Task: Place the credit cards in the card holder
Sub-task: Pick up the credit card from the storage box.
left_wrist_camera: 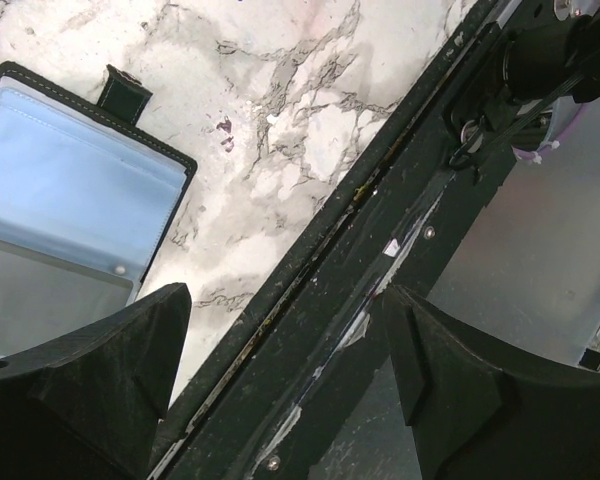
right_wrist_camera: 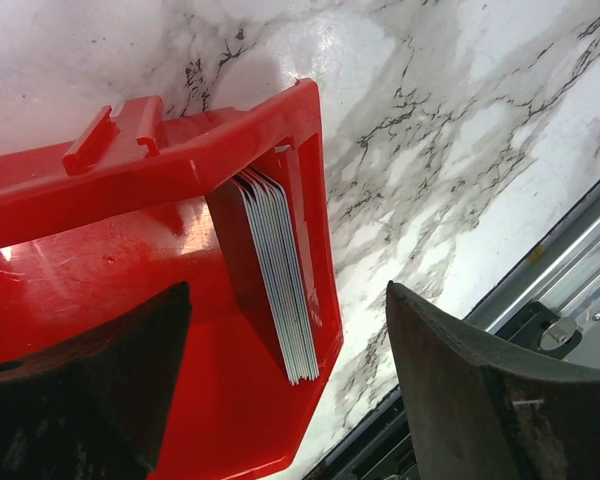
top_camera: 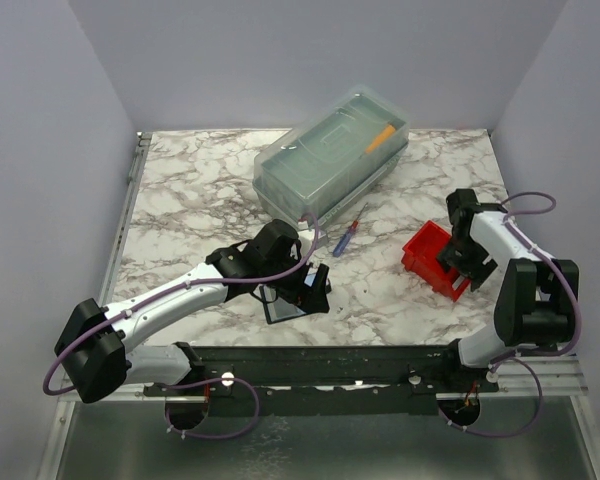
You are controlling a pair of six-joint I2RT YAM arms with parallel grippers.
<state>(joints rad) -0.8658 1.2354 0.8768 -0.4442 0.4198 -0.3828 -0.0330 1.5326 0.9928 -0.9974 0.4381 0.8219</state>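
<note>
The card holder (left_wrist_camera: pixel 70 200) lies open on the marble at the upper left of the left wrist view, its clear sleeves facing up; the top view shows the card holder (top_camera: pixel 283 309) just under the left arm's tip. My left gripper (left_wrist_camera: pixel 285 335) hangs open beside it over the marble, with nothing between its fingers. A stack of credit cards (right_wrist_camera: pixel 275 270) stands on edge against the wall of the red bin (right_wrist_camera: pixel 100 180). My right gripper (right_wrist_camera: pixel 288 345) is open above the bin, one finger on each side of the stack and touching neither.
A large clear lidded box (top_camera: pixel 330 160) sits at the back centre. A blue-and-red screwdriver (top_camera: pixel 348 237) lies in front of it. The red bin (top_camera: pixel 432 260) stands at the right, near the right arm. The black rail (top_camera: pixel 320 365) runs along the table's near edge.
</note>
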